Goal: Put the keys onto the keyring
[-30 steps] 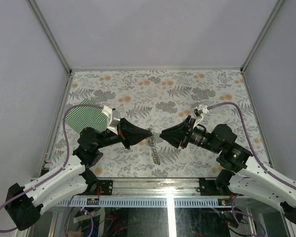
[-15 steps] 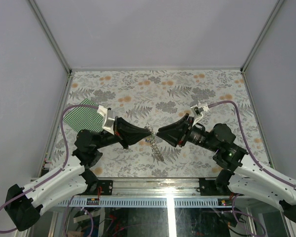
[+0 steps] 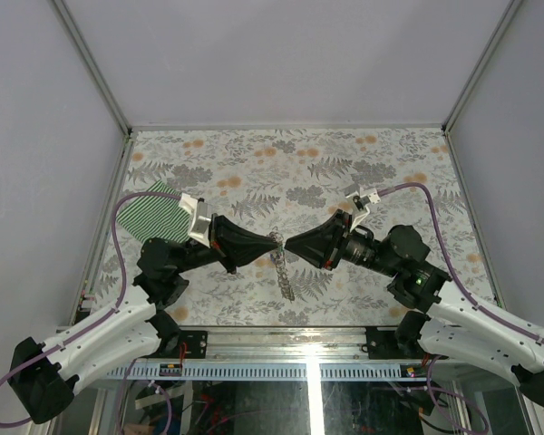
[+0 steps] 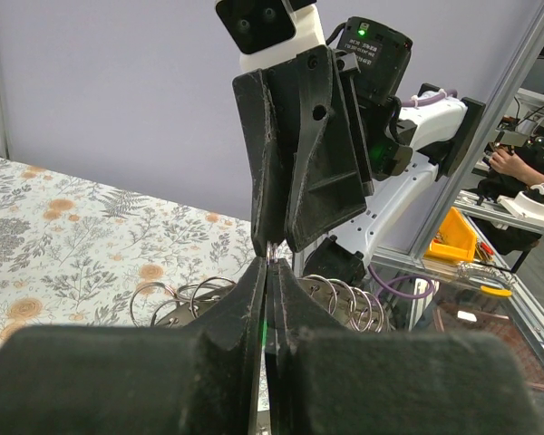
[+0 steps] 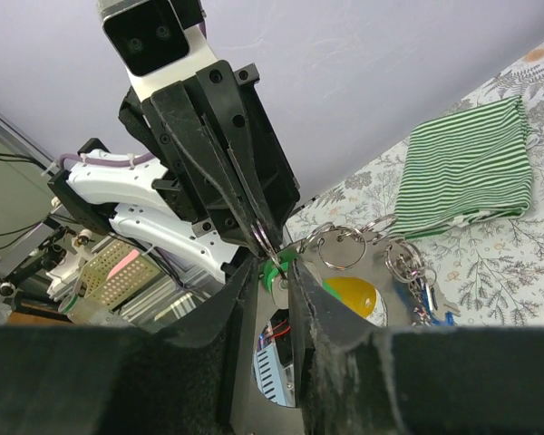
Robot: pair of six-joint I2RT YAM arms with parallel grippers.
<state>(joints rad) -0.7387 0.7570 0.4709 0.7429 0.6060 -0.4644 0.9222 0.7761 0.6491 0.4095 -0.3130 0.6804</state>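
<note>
We note the table first, covered in a floral print. A green-and-white striped cloth lies flat on it, well behind the left fingers and beside that arm's wrist.

Both arms reach inward, and their tips nearly meet above the middle of the table. The left gripper is clenched. In its wrist view we see its fingers pressed flat together, with a thin metal loop showing right at their tips. The right gripper points straight at it, tip to tip. Its fingers stand slightly apart, and we cannot tell whether they pinch anything.

The keyring is a thin grey chain. It hangs from the left fingertips and dangles in the air well above the table, toward the near edge. In the right wrist view we see several wire rings bunched just beyond the right fingertips.

For the keys, a green key sits in the gap at the right fingertips, directly under the left tips. A yellow key hangs just beside the right fingers, below the rings. The other key heads are too blurred for us to name.
</note>
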